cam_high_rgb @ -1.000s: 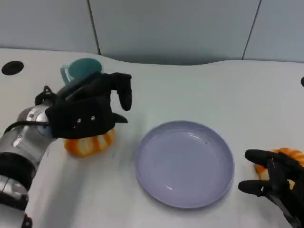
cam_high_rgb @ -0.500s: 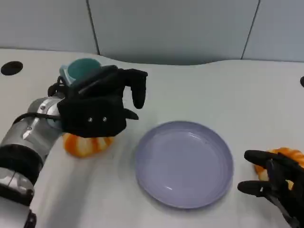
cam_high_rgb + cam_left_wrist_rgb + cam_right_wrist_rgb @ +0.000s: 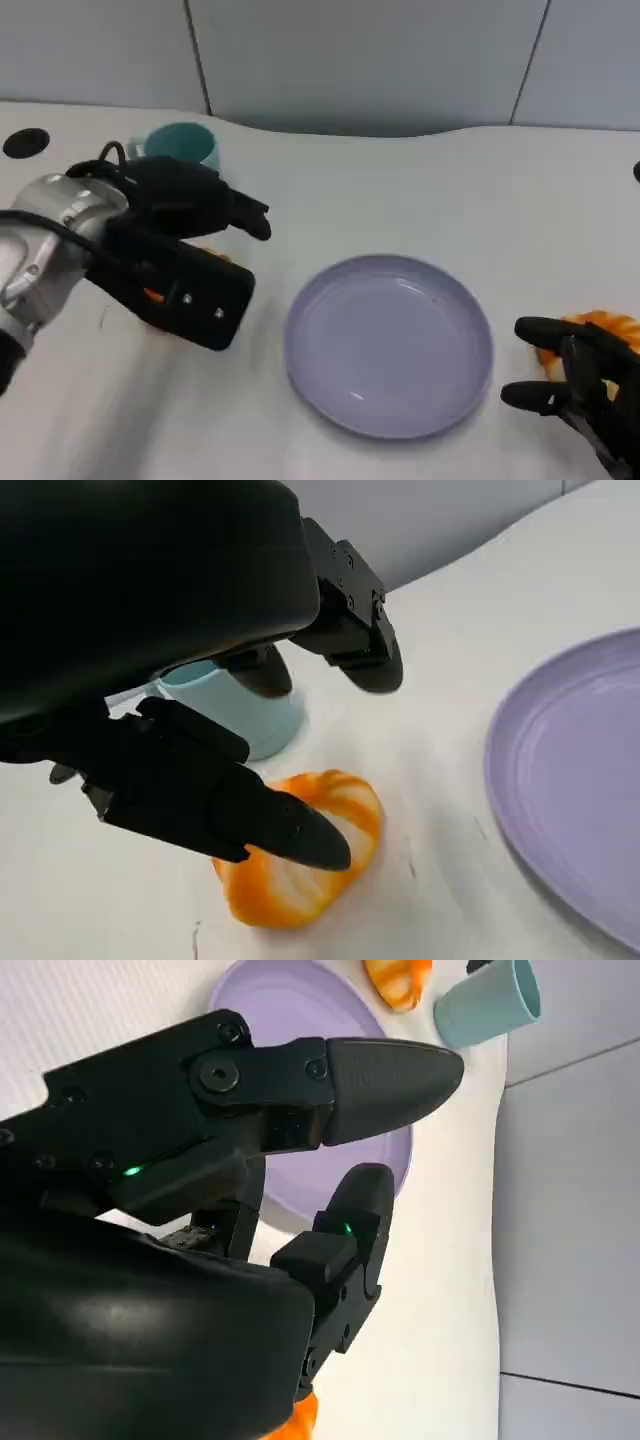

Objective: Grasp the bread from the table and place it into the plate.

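While bread (image 3: pixel 300 855) lies tabled, left hand (image 3: pixel 180 250) hovers open.

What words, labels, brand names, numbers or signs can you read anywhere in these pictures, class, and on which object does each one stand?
None: no readable text shows in any view.
The round lilac plate, the teal cup, the orange striped bread and the white table are plain.
The black left hand and black right hand carry no lettering.

The left hand (image 3: pixel 200 670) fills the upper left of the frame, its fingers (image 3: pixel 290 832) spread just above the orange bread (image 3: pixel 330 860) at lower centre, with a teal cup (image 3: pixel 250 705) behind it and the purple plate (image 3: pixel 570 790) at right.
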